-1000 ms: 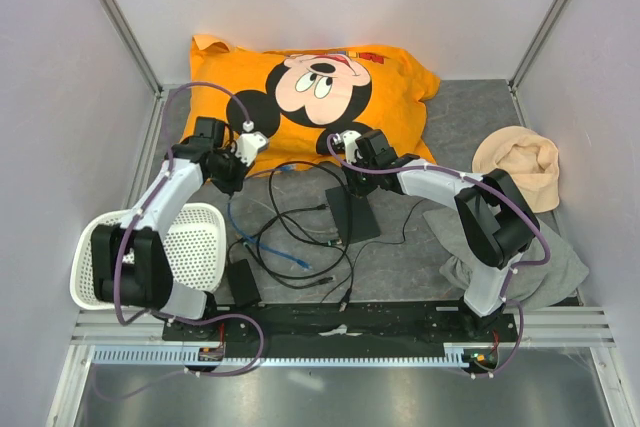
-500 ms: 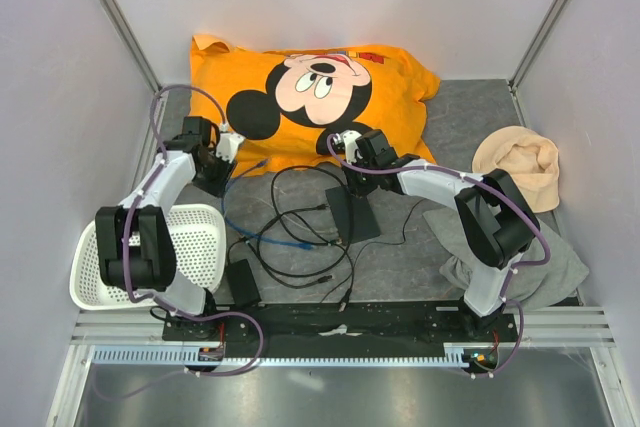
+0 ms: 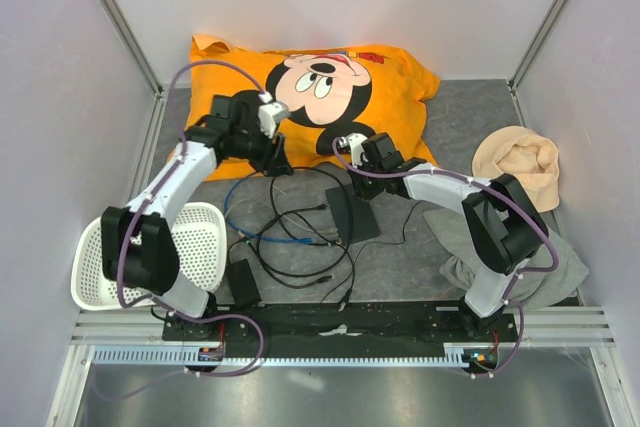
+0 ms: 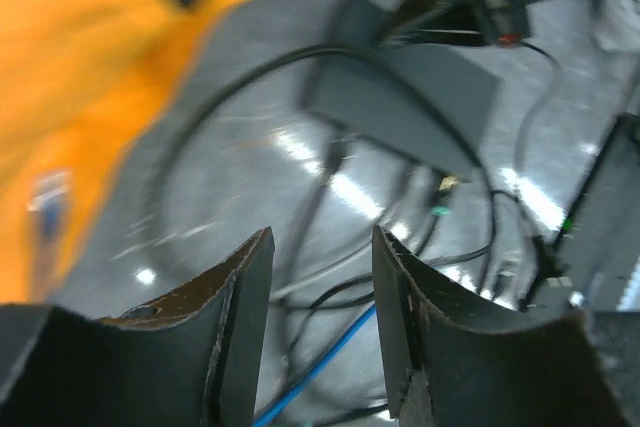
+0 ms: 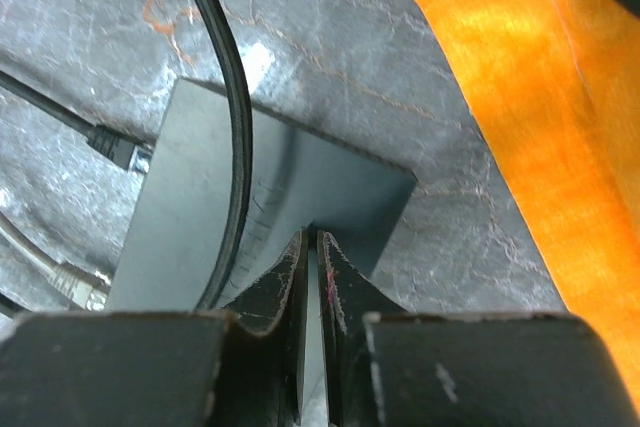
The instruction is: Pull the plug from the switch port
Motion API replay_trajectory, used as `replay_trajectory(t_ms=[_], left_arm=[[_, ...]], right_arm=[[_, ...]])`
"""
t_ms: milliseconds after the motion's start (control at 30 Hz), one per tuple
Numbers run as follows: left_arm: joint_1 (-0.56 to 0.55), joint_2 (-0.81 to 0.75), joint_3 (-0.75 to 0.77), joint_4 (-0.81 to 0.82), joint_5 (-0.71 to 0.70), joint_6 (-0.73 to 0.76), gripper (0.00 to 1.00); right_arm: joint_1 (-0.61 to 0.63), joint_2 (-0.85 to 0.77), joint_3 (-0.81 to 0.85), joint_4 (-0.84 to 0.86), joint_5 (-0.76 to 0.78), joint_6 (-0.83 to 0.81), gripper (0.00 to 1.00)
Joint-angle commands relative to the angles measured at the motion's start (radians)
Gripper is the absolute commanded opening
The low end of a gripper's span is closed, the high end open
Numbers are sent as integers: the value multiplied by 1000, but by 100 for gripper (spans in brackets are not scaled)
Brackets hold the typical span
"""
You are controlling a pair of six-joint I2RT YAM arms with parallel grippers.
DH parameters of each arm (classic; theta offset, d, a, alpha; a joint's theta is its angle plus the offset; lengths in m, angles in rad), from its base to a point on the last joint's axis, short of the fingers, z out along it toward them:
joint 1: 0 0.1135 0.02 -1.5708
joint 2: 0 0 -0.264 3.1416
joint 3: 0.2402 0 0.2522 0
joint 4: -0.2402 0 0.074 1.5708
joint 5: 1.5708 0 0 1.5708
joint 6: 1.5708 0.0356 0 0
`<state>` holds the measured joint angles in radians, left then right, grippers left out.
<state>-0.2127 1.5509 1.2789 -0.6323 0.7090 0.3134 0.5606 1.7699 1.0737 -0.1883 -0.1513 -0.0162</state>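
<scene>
Plug (image 5: pixel 118 149): seated in switch port (image 5: pixel 142 157), side edge of black box (image 3: pixel 355 215), mid-table (image 3: pixel 395 267) | right pincer (image 5: pixel 311 237): nearly together, tips at box's edge | left pincer (image 4: pixel 322 237): apart, empty, well off plug | advice: pin box, grip plug body not cord, pull straight out.

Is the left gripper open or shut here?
Open. The left gripper shows a clear gap between its fingers, with only loose cables seen through it; nothing is gripped.
</scene>
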Motion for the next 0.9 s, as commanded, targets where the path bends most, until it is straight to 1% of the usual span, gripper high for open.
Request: replay_trajectory(t_ms=[0,33,100,133,233,333,400,633,867], left_arm=[[-135,107,-67,154,64,-175,51],[-151,127,-69,172,54,-230,51],[-186,190,-64,210,34,-275,51],[-194,214,-56,212,-6,-298,51],[-208,273,-23,212,-57,-304,51],[-206,324,-3,212,-54,-304,51],[-211,342,0,214,-51,-330,51],[-226,390,8,247,-39,-349,50],[-228,459,51,237,-28,-336,49]], right_arm=[[-10,2,-70,-166,32,-36,16],[-10,-3,-77,-168,30,-40,15],[-10,-13,-95,-174,21,-41,16],[-11,-16,-100,-175,18,-44,16],[-10,-29,-138,-172,16,-48,16],[-10,-38,-162,-163,15,-45,16],[-10,-40,-169,-163,13,-44,16],[-10,-20,-152,-168,10,-42,16],[-10,-12,-146,-169,9,-42,17]])
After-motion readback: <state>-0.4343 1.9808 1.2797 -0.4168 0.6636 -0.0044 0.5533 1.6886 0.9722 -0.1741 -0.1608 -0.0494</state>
